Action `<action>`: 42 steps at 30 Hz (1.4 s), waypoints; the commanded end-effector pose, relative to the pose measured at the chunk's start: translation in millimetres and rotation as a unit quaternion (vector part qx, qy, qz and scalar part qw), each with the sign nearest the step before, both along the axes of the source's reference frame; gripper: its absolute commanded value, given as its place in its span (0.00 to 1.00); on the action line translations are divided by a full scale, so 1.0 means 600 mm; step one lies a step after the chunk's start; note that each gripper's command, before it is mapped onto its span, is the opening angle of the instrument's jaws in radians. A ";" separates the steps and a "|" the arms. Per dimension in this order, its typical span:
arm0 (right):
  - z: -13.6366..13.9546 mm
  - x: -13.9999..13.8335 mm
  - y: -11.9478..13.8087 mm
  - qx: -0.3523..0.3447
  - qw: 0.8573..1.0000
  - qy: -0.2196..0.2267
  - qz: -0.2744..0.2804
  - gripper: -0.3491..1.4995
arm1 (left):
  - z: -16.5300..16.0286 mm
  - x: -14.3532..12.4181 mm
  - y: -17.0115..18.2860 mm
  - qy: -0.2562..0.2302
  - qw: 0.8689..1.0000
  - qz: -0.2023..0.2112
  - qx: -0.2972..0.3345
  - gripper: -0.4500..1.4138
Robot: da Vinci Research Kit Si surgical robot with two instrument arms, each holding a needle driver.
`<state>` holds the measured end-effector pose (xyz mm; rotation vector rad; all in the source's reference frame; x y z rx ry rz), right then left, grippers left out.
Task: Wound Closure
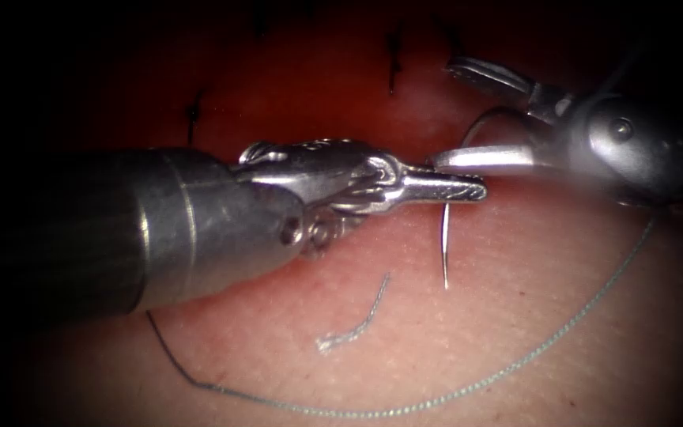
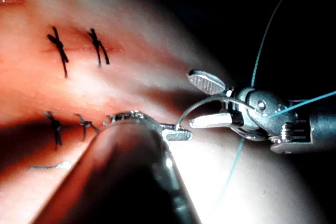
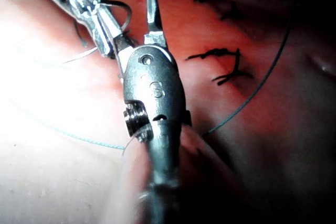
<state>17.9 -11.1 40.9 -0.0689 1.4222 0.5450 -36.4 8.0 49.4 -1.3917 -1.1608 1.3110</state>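
Left tool (image 1: 468, 188) clamped on needle (image 1: 444, 245) mid-curve, above tissue (image 1: 531, 316). Right tool (image 1: 468, 119) jaws spread, holding nothing, just right of it. Thread (image 1: 515, 368) slack on near tissue

A surgical training bench in a lab, not an operating room: the tissue (image 1: 515, 316) is a pale slab of pork belly lit by a narrow endoscope spot, dark all round. Black knotted stitches (image 2: 60, 48) cross it toward 12 o'clock, a loose thread (image 1: 468, 387) trails at 6 o'clock, and two steel robotic needle drivers meet at centre.
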 end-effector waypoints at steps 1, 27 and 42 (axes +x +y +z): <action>0.0006 0.0010 0.0007 -0.001 1.000 0.000 0.004 0.28 | 0.0004 -0.0010 0.0007 0.000 1.000 0.000 -0.002 0.00; 0.0004 -0.0006 0.0003 0.020 1.000 0.000 -0.018 0.00 | 0.0003 -0.0018 -0.0005 0.045 0.998 -0.020 -0.027 0.90; 0.0055 -0.0060 0.0054 -0.069 0.993 -0.089 -0.017 0.00 | 0.0001 0.0008 -0.0017 0.131 0.944 0.020 -0.303 0.85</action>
